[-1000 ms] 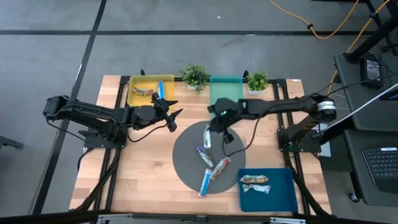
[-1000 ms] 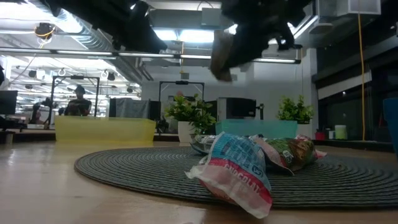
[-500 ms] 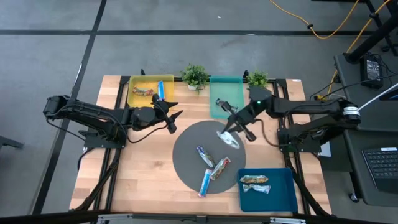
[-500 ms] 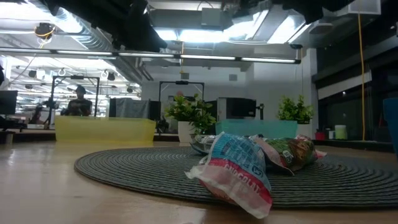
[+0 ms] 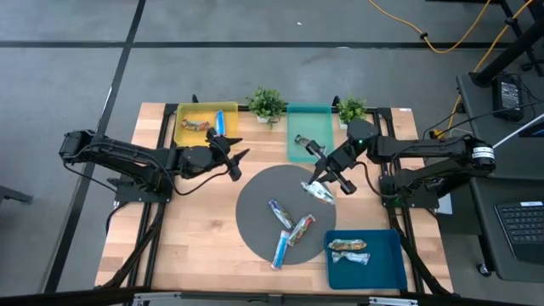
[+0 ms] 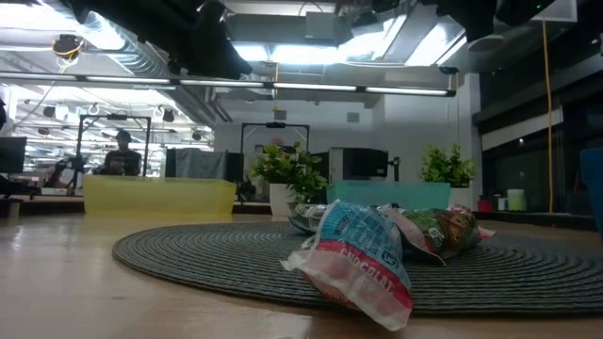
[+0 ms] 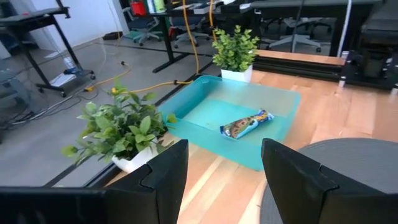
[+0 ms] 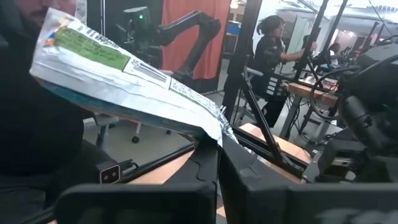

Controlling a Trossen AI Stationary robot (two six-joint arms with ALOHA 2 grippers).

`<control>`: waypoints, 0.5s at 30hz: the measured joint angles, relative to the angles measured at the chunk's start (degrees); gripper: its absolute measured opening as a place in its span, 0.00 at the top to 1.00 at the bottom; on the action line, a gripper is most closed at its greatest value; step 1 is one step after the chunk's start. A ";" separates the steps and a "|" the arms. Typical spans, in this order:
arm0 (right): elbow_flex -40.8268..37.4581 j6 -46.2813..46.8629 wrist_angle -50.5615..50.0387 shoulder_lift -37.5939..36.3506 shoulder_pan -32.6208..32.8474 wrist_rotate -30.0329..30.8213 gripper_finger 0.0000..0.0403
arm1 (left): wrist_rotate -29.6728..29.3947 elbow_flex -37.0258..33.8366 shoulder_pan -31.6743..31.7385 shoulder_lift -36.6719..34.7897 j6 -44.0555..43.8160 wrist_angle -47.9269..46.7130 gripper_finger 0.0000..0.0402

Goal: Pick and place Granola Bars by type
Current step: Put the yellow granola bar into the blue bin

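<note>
My right gripper is shut on a silvery bar with a green mark, above the far right rim of the round grey mat. The bar fills much of the right wrist view. Three more bars lie flat on the mat. My left gripper is open and empty over bare table, between the yellow bin and the mat. The teal bin holds one bar, also seen in the left wrist view. My right gripper pinches the bar's crimped end between its two fingers. The fingers come from the table's far right, slanting down. The rest of the bar sticks out beyond the fingertips, lifted clear of the mat.
The yellow bin holds two bars. A blue tray at the near right holds two bars. Two potted plants stand beside the teal bin at the far edge. Bare wood lies left of the mat.
My right gripper has taken the bar up off the middle of the mat and carried it toward the table's right edge, turning as the arm swung out. The bar is now lifted clear. My left arm has kept still.
</note>
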 joint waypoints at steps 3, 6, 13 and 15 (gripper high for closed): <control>0.00 0.09 -0.56 0.00 0.00 0.32 0.99 | -0.68 0.00 0.00 0.00 0.46 0.00 0.51; 0.00 0.14 -1.00 0.02 -0.02 2.20 0.98 | -0.74 0.00 0.00 0.00 0.57 0.00 0.51; 0.00 0.29 -2.41 0.02 -0.43 2.58 0.99 | -0.83 -0.02 0.00 0.00 1.03 0.09 0.51; 0.00 0.19 -4.37 0.02 -0.45 2.94 0.99 | -0.83 -0.02 0.00 0.00 1.05 0.09 0.51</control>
